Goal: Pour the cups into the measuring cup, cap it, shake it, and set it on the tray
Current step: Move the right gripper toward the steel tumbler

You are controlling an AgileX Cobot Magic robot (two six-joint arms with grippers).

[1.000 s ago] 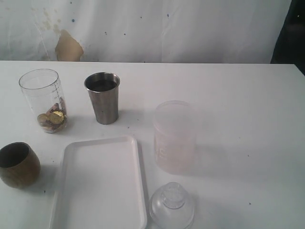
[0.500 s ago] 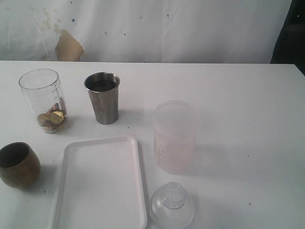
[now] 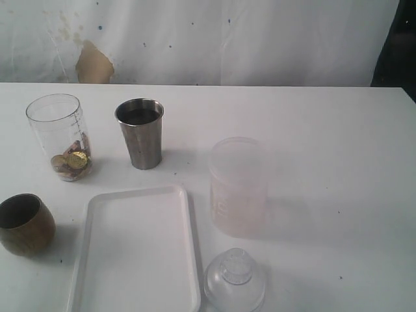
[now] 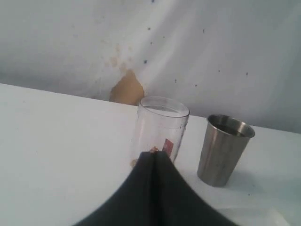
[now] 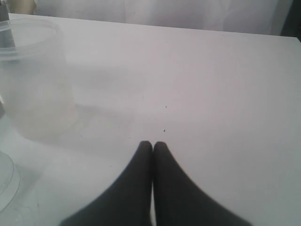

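Both pincers closed, holding nothing
So the left gripper (image 4: 154, 156) and right gripper (image 5: 152, 145) sit pinched together, empty; measuring cup (image 3: 60, 135) stands beside the steel tumbler (image 3: 140, 134), behind the tray (image 3: 136, 253).

Exterior camera: high, looks down across table (image 3: 325, 143) toward stained backdrop (image 3: 94, 64); whole layout in frame. Left wrist camera: low, close behind my left gripper (image 4: 154, 155), facing measuring cup (image 4: 160, 125) and steel tumbler (image 4: 225, 148) just beyond it; shares both, plus backdrop, with exterior. Right wrist camera: low behind my right gripper (image 5: 152, 145), frosted container (image 5: 33, 75) ahead, off to side; shared with exterior.
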